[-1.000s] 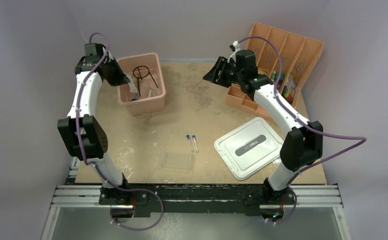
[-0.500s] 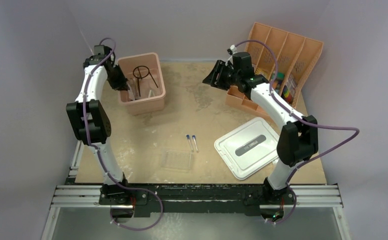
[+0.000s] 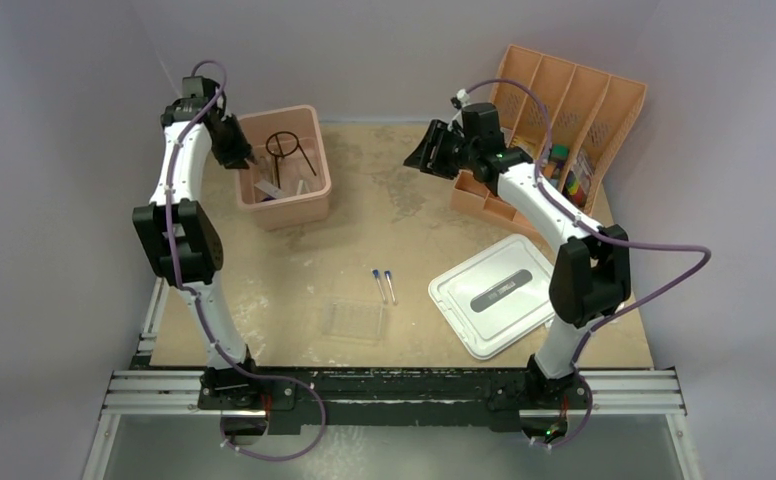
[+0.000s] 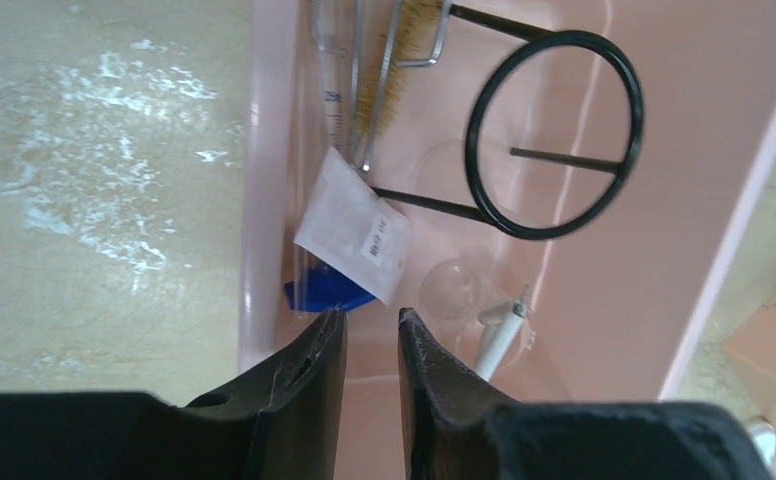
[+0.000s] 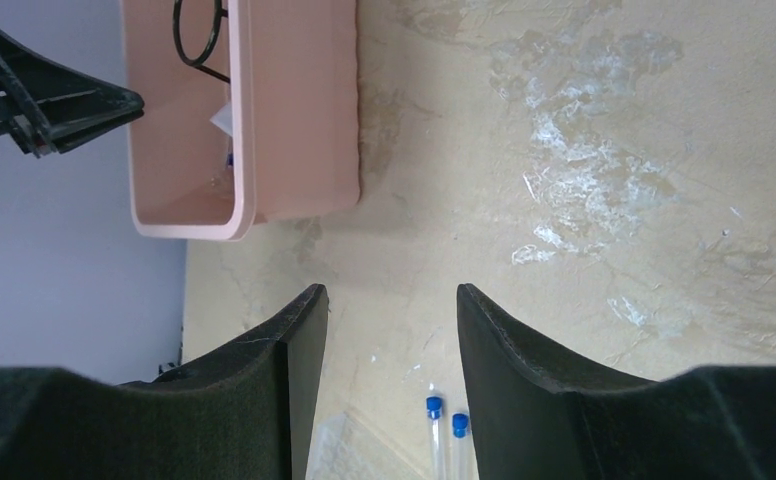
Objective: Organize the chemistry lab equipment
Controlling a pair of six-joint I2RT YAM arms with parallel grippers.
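The pink bin (image 3: 320,185) at the back left holds the black wire ring on a stem (image 3: 282,143), also in the left wrist view (image 4: 554,135). With it are a wire-handled brush (image 4: 379,90), a white packet (image 4: 354,225), the blue-based glass piece (image 4: 329,290) and a round clear glass (image 4: 454,285). My left gripper (image 3: 247,157) (image 4: 371,313) hangs over the bin's left rim, jaws slightly apart and empty. Two blue-capped tubes (image 3: 383,284) (image 5: 442,430) and the clear plastic tray (image 3: 354,320) lie mid-table. My right gripper (image 3: 416,157) (image 5: 390,290) is open and empty, high above the table. No wire triangle shows.
A white lid (image 3: 494,293) lies at the front right. A peach divided organizer (image 3: 574,100) stands at the back right with coloured items (image 3: 574,182) in it. The pink bin also shows in the right wrist view (image 5: 294,110). The table surface is scuffed with white marks.
The left arm has folded in, its elbow drawn closer to the bin, and the gripper stays over the bin's left side. The right gripper has moved slightly down.
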